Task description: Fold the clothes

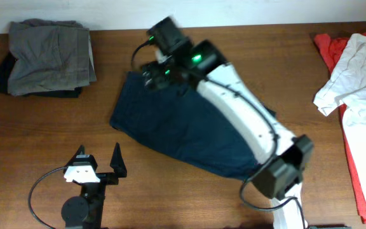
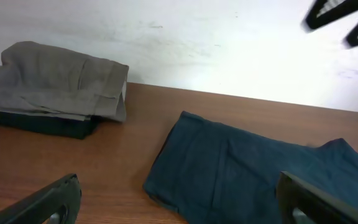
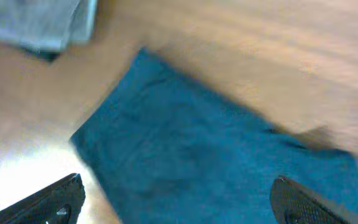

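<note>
So the navy garment (image 1: 170,127) is lying spread out flat-ish in the middle of the table (image 1: 246,44), set at an angle, with a couple of soft creases. The right arm reaches diagonally across it from the near right side, and the right gripper (image 3: 176,182) hovers over the garment's far left part. Its wrist view is blurry, but both fingers sit wide apart with nothing between them. The left gripper (image 1: 98,151) is parked near the front left, off the cloth, jaws spread and empty too. Over in the far left corner there's a folded grey-brown piece (image 1: 49,57) stacked on a black piece (image 1: 5,76). At the right edge a crumpled white piece (image 1: 354,70) lies on top of a red piece (image 1: 361,178).
</note>
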Controlling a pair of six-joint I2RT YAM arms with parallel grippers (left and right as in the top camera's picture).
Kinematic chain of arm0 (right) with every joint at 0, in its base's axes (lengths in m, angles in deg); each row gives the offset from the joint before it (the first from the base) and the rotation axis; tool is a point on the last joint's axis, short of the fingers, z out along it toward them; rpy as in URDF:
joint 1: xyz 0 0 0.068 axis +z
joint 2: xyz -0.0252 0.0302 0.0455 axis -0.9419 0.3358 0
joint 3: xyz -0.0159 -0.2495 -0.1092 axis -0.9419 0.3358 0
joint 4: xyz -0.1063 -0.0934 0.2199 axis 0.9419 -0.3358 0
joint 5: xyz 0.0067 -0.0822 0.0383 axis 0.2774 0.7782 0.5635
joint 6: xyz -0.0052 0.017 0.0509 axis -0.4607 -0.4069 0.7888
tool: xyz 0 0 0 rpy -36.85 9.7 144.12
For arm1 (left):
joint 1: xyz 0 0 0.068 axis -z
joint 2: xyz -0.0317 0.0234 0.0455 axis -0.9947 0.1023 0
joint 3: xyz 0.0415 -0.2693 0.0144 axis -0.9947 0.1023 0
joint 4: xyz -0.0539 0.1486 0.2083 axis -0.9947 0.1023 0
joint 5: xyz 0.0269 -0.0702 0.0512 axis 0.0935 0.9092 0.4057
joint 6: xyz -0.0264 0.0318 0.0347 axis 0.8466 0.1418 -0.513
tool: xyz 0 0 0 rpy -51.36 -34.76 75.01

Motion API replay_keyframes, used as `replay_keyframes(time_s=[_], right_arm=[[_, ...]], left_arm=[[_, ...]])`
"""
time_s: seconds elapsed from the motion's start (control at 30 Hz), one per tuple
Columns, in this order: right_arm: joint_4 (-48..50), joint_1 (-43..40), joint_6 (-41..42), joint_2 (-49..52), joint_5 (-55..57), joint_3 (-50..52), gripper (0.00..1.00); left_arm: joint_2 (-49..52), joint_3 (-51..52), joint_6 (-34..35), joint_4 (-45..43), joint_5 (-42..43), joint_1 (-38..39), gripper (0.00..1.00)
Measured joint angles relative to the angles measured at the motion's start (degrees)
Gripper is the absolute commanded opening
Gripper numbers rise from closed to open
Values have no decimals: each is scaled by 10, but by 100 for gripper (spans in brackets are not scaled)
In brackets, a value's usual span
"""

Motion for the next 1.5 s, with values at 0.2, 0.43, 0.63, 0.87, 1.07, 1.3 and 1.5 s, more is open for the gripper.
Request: replay_keyframes(time_s=[0.2,0.43,0.63,0.87,1.07,1.3,1.5], right_arm=[[-127,-249,-2,-41,1,-13,99],[-247,-415,22,-41,11,9,99],[-218,-436,42,-32,-64,225,99],[-61,-396,71,-26,-120,452,97],[51,-391,76,-30,-131,522,72],[117,-360,64,-35,-85,524,4],[58,-420,23,-25,-55,356,99]], left_arm=[[0,0,0,0,0,0,99],[0,0,0,0,0,0,99],[0,0,0,0,0,0,99],[0,0,0,0,0,0,99],[0,0,0,0,0,0,99],[0,0,0,0,0,0,99],[0,1,44,-78,64,0,99]])
